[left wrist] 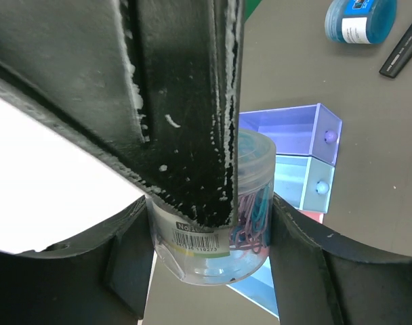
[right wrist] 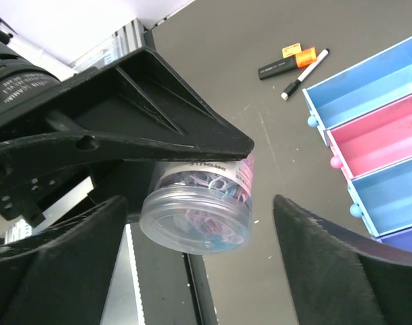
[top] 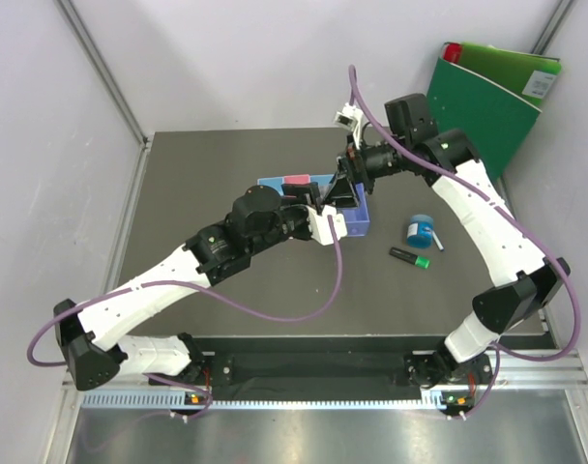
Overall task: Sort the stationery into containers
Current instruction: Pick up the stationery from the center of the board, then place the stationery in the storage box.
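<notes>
- Jar of paper clips point(left wrist: 213, 261): clear round plastic tub with a barcode label. It is held in the air at the bin row. I can't tell if it's straight above a compartment.
- Left gripper point(left wrist: 209, 200): both fingers look pressed on opposite sides of the jar wall, so it's carrying the load.
- Right gripper point(right wrist: 199, 200): jaws wide, straddling the jar crosswise to the left one. A gap shows on one side, so it doesn't look clamped.
- Handling, my read:
  - The shell is stiff, and the smooth curved wall makes it slippery in a two-point pinch.
  - It's probably light-ish, but the loose clips will shift the weight.
  - The lid is the weak spot, and I can't see if it's snapped tight.
  - Grip across the diameter at mid-wall, on the label band if reachable, and squeeze gently.
- Bin row point(right wrist: 385, 135): light blue, pink, light blue, purple, joined together.
- Orange-capped marker point(right wrist: 287, 62) and thin white pen point(right wrist: 304, 74): just beside each other on the table point(top: 226, 164), past the light blue end.
- Blue plastic jar point(top: 419, 231) and green-capped marker point(top: 410, 257): near each other, off the purple end.
- Green binder point(top: 487, 106): propped at the far right, not part of the sort.
</notes>
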Tool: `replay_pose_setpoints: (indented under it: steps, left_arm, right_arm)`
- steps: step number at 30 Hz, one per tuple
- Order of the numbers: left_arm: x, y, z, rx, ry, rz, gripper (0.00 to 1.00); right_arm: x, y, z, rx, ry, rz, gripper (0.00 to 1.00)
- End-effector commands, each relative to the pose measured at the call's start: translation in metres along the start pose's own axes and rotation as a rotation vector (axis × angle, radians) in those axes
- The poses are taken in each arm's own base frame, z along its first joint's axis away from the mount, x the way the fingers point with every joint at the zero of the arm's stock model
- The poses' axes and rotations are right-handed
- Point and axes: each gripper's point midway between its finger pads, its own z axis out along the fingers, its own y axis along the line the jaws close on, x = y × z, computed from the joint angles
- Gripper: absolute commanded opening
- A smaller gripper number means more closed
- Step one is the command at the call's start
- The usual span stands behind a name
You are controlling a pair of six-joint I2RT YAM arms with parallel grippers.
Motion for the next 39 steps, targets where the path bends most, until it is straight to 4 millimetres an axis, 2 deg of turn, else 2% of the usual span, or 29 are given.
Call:
replay_pose_setpoints:
  steps: [1, 3, 4, 9, 10, 15, 19, 22, 25, 28, 29, 31, 32, 33, 34, 35, 36, 37, 39]
  left_arm:
    - [-0.03, 0.036, -0.008, -0.12, -0.083, -0.013, 0.53]
    - [-0.028, 0.037, -0.009, -0.126, -0.078, -0.011, 0.53]
    - [-0.029, 0.038, -0.009, -0.134, -0.082, -0.008, 0.53]
    - [-0.027, 0.038, -0.011, -0.145, -0.082, -0.012, 0.53]
    - [-0.027, 0.037, -0.011, -0.141, -0.082, -0.012, 0.54]
    - [-0.022, 0.033, -0.014, -0.129, -0.068, -0.008, 0.77]
    - [-0.011, 0.023, -0.02, -0.107, -0.038, -0.001, 0.88]
    - [-0.002, 0.015, -0.029, -0.094, -0.011, -0.001, 0.92]
    - [0.01, 0.009, -0.042, -0.094, 0.021, -0.005, 0.93]
    - [0.02, 0.006, -0.056, -0.105, 0.054, -0.008, 0.93]
    - [0.022, 0.005, -0.059, -0.107, 0.061, -0.008, 0.94]
    - [0.03, 0.003, -0.068, -0.112, 0.091, -0.008, 0.94]
    - [0.033, 0.003, -0.071, -0.118, 0.1, -0.008, 0.95]
    - [0.036, 0.002, -0.073, -0.123, 0.114, -0.014, 0.95]
    - [0.043, 0.003, -0.078, -0.137, 0.138, -0.019, 0.95]
    - [0.045, 0.003, -0.079, -0.145, 0.146, -0.031, 0.95]
    - [0.05, 0.002, -0.081, -0.152, 0.159, -0.039, 0.95]
    - [0.054, 0.004, -0.083, -0.166, 0.171, -0.054, 0.96]
    - [0.06, 0.006, -0.085, -0.18, 0.189, -0.107, 0.97]
  right_arm:
    - [0.0, 0.006, 0.001, -0.004, -0.011, -0.036, 0.77]
    - [0.001, 0.008, -0.002, 0.003, -0.013, -0.039, 0.71]
    - [0.003, 0.007, -0.002, 0.005, -0.01, -0.036, 0.64]
    - [0.01, 0.007, -0.005, 0.029, -0.001, -0.033, 0.58]
    - [0.01, 0.006, -0.005, 0.03, -0.001, -0.034, 0.53]
    - [0.001, 0.005, -0.008, 0.055, -0.018, -0.054, 0.45]
    - [-0.004, -0.001, -0.011, 0.088, -0.026, -0.06, 0.44]
    - [-0.006, -0.009, -0.016, 0.123, -0.034, -0.062, 0.44]
    - [-0.007, -0.028, -0.024, 0.211, -0.034, -0.07, 0.45]
    - [-0.007, -0.062, -0.037, 0.366, -0.006, -0.104, 0.45]
    - [-0.004, -0.081, -0.041, 0.434, 0.02, -0.105, 0.45]
    - [-0.006, -0.1, -0.053, 0.511, 0.056, -0.16, 0.45]
    - [-0.001, -0.12, -0.053, 0.56, 0.1, -0.16, 0.45]
    - [-0.006, -0.129, -0.061, 0.592, 0.117, -0.207, 0.45]
    - [0.0, -0.137, -0.063, 0.606, 0.155, -0.199, 0.47]
    - [0.007, -0.157, -0.063, 0.635, 0.195, -0.186, 0.47]
    - [0.002, -0.164, -0.068, 0.654, 0.198, -0.209, 0.48]
    - [0.009, -0.178, -0.062, 0.653, 0.231, -0.194, 0.49]
    - [0.009, -0.192, -0.064, 0.667, 0.257, -0.213, 0.52]
